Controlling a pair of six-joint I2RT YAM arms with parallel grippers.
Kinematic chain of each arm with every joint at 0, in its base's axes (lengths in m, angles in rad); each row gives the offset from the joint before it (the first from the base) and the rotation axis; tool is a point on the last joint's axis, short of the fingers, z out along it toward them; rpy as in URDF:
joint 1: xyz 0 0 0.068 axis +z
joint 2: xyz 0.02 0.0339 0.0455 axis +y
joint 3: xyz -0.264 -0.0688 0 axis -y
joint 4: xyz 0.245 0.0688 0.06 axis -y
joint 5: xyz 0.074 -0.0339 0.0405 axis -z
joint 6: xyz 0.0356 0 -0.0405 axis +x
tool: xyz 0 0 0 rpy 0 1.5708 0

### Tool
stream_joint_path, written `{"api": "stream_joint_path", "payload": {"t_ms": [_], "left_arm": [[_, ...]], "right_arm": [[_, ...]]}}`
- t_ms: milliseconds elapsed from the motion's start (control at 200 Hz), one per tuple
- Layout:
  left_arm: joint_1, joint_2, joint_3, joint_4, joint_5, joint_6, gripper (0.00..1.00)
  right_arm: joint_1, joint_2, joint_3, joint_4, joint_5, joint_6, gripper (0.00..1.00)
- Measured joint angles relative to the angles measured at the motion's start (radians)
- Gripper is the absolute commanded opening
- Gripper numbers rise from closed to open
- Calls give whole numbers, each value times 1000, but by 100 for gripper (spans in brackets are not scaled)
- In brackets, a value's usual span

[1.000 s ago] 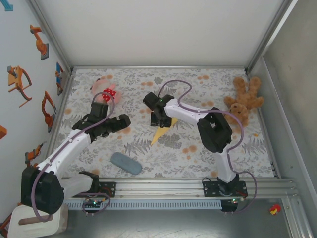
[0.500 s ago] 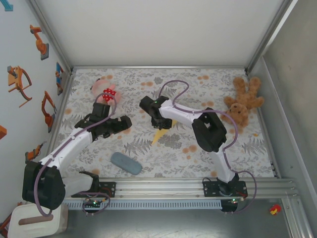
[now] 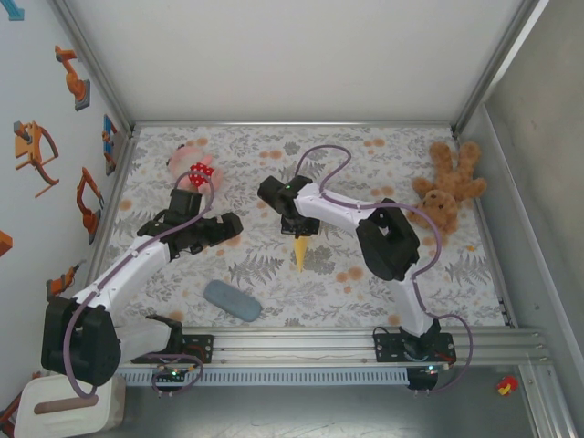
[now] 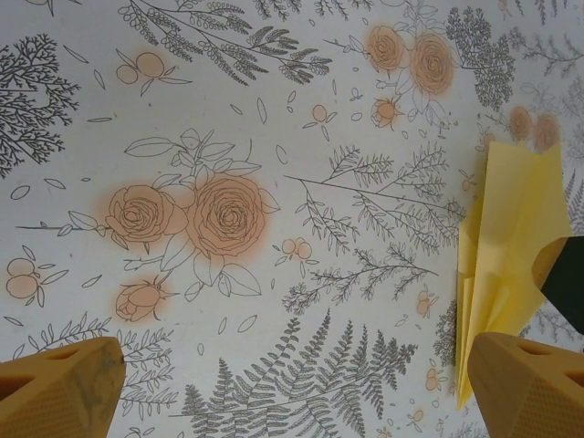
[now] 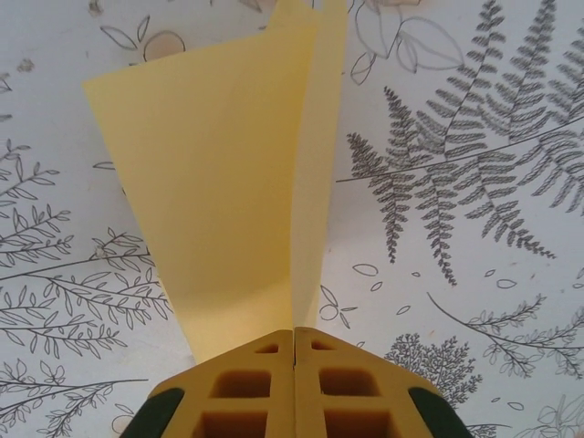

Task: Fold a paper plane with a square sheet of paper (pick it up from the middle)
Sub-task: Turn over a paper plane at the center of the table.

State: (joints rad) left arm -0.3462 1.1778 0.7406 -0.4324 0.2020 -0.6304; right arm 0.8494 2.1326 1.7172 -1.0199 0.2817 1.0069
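Note:
The paper plane (image 3: 299, 253) is a slim yellow dart whose point faces the near edge of the flowered table. My right gripper (image 3: 297, 224) is shut on its wide far end. In the right wrist view the folded yellow layers (image 5: 228, 182) fan out from between the closed fingertips (image 5: 294, 333), lifted off the cloth. My left gripper (image 3: 224, 224) stands open to the left of the plane, apart from it. In the left wrist view the yellow paper (image 4: 511, 246) lies at the right edge, behind the right fingertip (image 4: 525, 383). Nothing is between the fingers (image 4: 64, 388).
A grey-blue oblong pad (image 3: 231, 300) lies near the front left. A brown teddy bear (image 3: 447, 187) sits at the far right. A pink and red toy (image 3: 192, 169) lies at the far left, behind the left gripper. Walls enclose the table.
The right gripper shifted slightly right, and the plane swung from pointing front-left to pointing straight at the near edge. The left arm barely moved.

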Motion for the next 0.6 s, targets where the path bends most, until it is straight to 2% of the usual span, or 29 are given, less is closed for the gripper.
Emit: {"api": "stream_joint_path", "payload": {"t_ms": [175,280,411,596], "left_arm": [[17,0,-9,10,3,-26,96],[34,0,-14,21,10,-51,96],[54,0,-28,63,25,-95,96],[60,2,-31,138,49,-156,96]], "right_arm": [[0,-50,0,-2,23,-46,0],[-4,-98,1,50,-13,-126,0],[-19,-166,-18,189,-135,-222,0],[-73,-266,-216,499,-392,-270,0]]}}
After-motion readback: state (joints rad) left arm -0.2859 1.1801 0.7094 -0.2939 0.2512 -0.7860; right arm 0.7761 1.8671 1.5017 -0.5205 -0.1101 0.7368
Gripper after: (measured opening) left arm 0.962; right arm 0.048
